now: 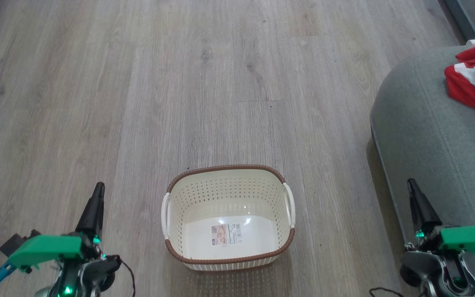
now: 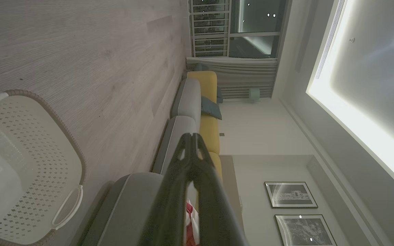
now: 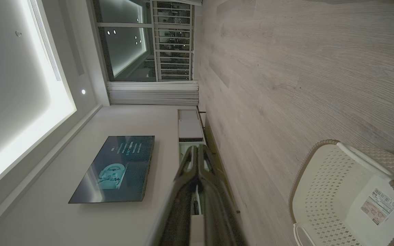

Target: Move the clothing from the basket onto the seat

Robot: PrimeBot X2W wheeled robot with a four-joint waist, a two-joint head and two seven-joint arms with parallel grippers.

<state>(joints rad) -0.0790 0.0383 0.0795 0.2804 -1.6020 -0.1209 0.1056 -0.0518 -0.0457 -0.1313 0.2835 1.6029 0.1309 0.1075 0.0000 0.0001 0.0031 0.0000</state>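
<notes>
– Clothing [image 1: 474, 74] is lying bunched on the seat [image 1: 423, 136], at the far right of our head view, its red and white folds partly running off the picture's edge.
– Which way is it pointing?
– We are reading it as a crumpled heap, so we cannot tell a long axis. The basket [image 1: 228, 214] is sitting upright on the wood floor [image 1: 179, 82], well apart from it. Its mouth is facing up and its long axis is running across our view, with a white handle at each end and just a label [image 1: 226, 234] on its bottom.
– And our arms?
– We are holding the left gripper [image 1: 99, 189] and the right gripper [image 1: 411, 185] low on either side of the basket, each with fingers pressed together, gripping nothing. We are judging them parked because the moving looks done.
</notes>
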